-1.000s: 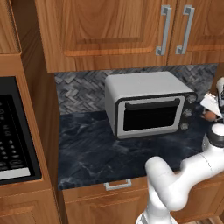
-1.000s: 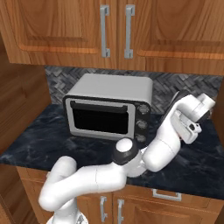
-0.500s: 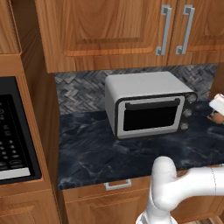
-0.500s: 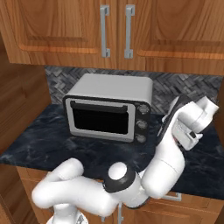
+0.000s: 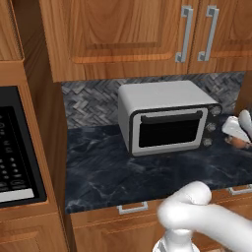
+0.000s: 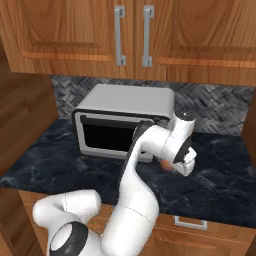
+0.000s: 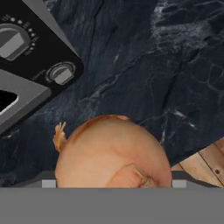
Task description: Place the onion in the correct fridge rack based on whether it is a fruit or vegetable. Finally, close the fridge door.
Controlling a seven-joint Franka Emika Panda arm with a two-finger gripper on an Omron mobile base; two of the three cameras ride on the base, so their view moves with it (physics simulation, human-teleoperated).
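Left base view: onion (image 5: 238, 142) low at the right edge, just above the dark marble counter (image 5: 123, 172), tucked under the white gripper (image 5: 236, 132). Beside it, to the left, a white toaster oven (image 5: 167, 123) with dark glass door and knobs. Wooden upper cabinets (image 5: 133, 34) with grey bar handles above, a herringbone backsplash (image 5: 91, 101) behind, a black wall oven panel (image 5: 15, 147) at far left.

Right base view: arm bent up and over in front of the toaster oven (image 6: 125, 117), gripper (image 6: 181, 161) pointing down at the counter (image 6: 220, 175). A sliver of tan onion (image 6: 169, 165) peeking out at the hand's lower left, close over the marble. Finger state hard to judge here.

Hand view: onion (image 7: 111, 153) large and close at the bottom centre, papery tip sticking out at its left. Finger tips hidden; cannot tell if clamped on it or slack. Marble counter (image 7: 144, 57) beyond, toaster oven knobs (image 7: 61, 72) at upper left, a wooden corner (image 7: 205, 162) at lower right.
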